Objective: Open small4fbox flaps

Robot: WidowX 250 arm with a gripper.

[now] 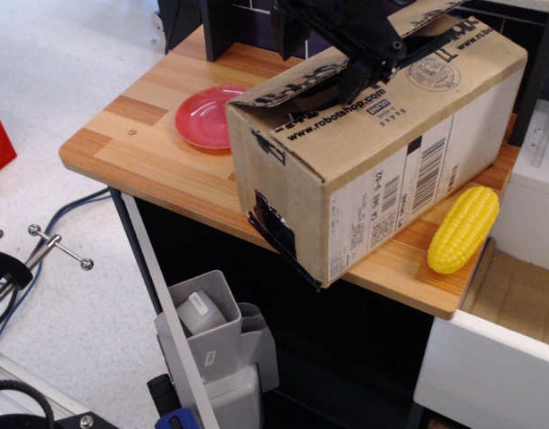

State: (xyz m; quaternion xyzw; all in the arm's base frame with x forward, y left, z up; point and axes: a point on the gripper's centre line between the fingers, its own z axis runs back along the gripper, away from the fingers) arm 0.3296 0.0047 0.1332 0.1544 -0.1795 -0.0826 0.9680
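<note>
Small4fbox (pixel 373 170) sits right under your gripper (pixel 333 54), fingers spread wide over the flaps (pixel 319 80), gripping nothing.

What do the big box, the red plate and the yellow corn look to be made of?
Box: brown corrugated cardboard, matte, with printed lettering and stuck-on barcode labels. Plate: smooth red, likely plastic or glazed ceramic. Corn: evenly yellow with moulded kernels, probably a plastic toy.

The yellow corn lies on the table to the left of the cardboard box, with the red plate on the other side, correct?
Not quite. The corn lies to the right of the box in the observation.image view; the red plate is on the left, both on the table.
</note>
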